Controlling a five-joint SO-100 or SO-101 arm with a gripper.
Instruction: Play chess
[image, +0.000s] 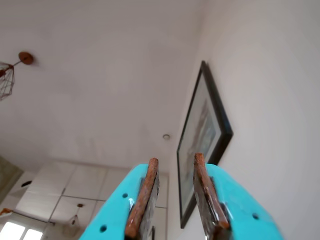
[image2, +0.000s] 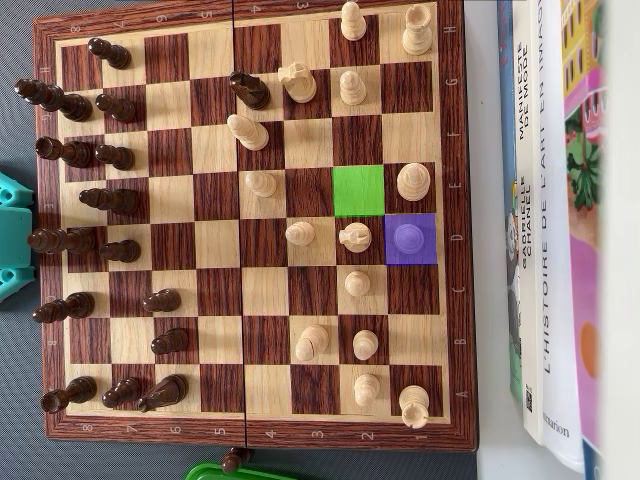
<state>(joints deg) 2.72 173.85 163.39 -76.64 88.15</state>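
Observation:
In the wrist view my gripper (image: 176, 158) points up at the ceiling and a wall. Its turquoise jaws with rusty brown pads (image: 145, 195) stand apart with nothing between them. In the overhead view the wooden chessboard (image2: 250, 432) fills the frame, with dark pieces (image2: 110, 200) on the left side and light pieces (image2: 355, 237) on the right. One empty square is marked green (image2: 358, 190). The square marked purple (image2: 410, 239) holds a piece tinted purple. Only turquoise arm parts (image2: 12, 235) show at the board's left edge; the gripper itself is out of that view.
Books (image2: 545, 220) lie along the board's right side. A green object (image2: 215, 473) with a dark piece (image2: 233, 460) by it sits below the board's lower edge. In the wrist view a framed picture (image: 202, 140) hangs on the wall and a wire lamp (image: 6, 77) hangs from the ceiling.

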